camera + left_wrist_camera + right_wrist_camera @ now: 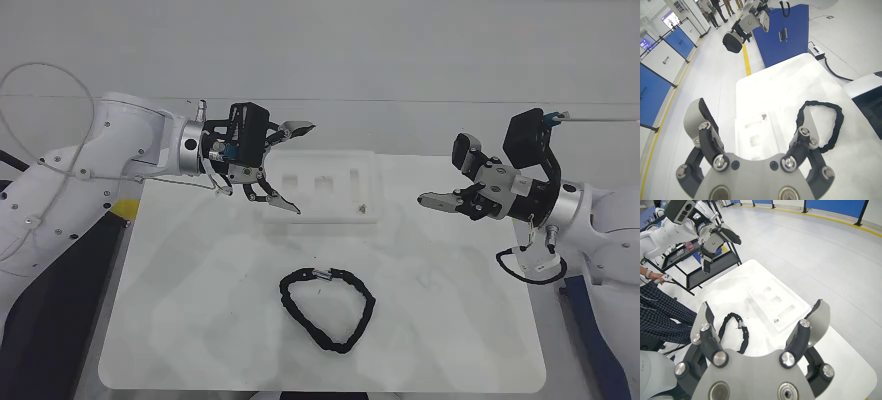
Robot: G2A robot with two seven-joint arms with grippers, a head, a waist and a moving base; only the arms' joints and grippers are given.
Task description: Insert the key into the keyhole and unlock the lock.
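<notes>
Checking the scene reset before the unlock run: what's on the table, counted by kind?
Black chain lock: 1
Key: 1
White foam tray: 1
Total: 3

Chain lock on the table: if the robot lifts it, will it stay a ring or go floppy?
Probably floppy: the chain lock lies in an uneven, kinked loop, so it would likely sag and dangle. Its black fabric sleeve looks grippy rather than slippery. The metal barrel may make that end hang lowest.
</notes>
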